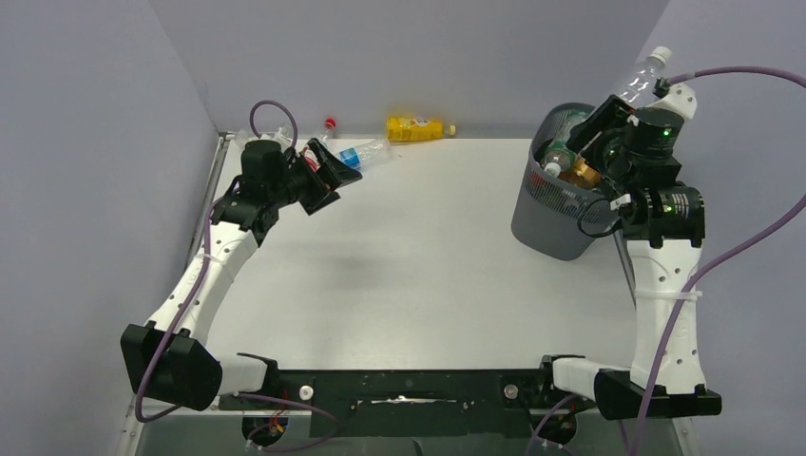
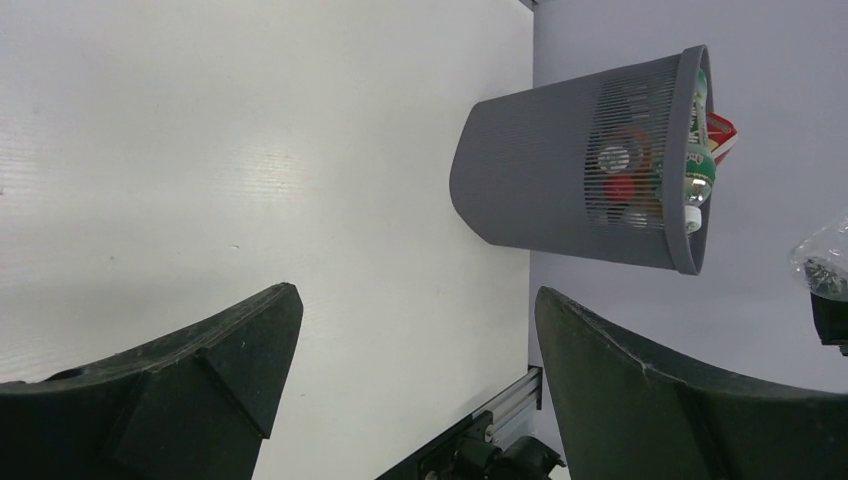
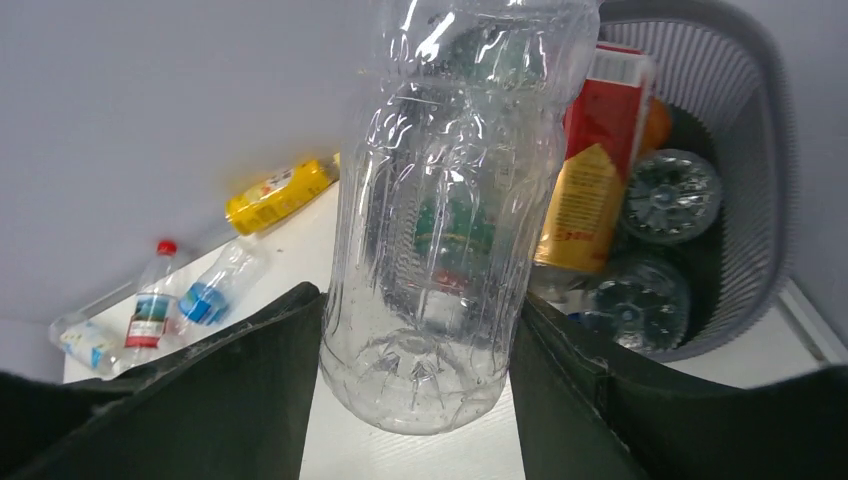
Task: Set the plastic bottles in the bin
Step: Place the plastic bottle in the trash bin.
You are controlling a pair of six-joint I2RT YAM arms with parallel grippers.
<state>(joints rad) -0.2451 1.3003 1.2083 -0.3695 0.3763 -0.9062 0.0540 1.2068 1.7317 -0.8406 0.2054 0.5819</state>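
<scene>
My right gripper (image 1: 608, 112) is shut on a clear label-less bottle (image 1: 639, 81) and holds it tilted above the dark grey mesh bin (image 1: 542, 214). In the right wrist view the bottle (image 3: 450, 180) sits base-first between my fingers, with the bin (image 3: 770, 120) behind it holding several bottles and a red carton. My left gripper (image 1: 328, 176) is open and empty at the back left, next to a blue-labelled bottle (image 1: 359, 154) and a red-capped bottle (image 1: 329, 126). A yellow bottle (image 1: 414, 128) lies by the back wall. In the left wrist view my gripper (image 2: 417, 292) holds nothing and faces the bin (image 2: 540, 170).
Grey walls close the table at the back and left. The bin stands near the table's right edge. In the right wrist view the yellow bottle (image 3: 280, 195), the red-capped bottle (image 3: 152, 300), the blue-labelled bottle (image 3: 215, 290) and one more clear bottle (image 3: 85, 342) lie along the back wall.
</scene>
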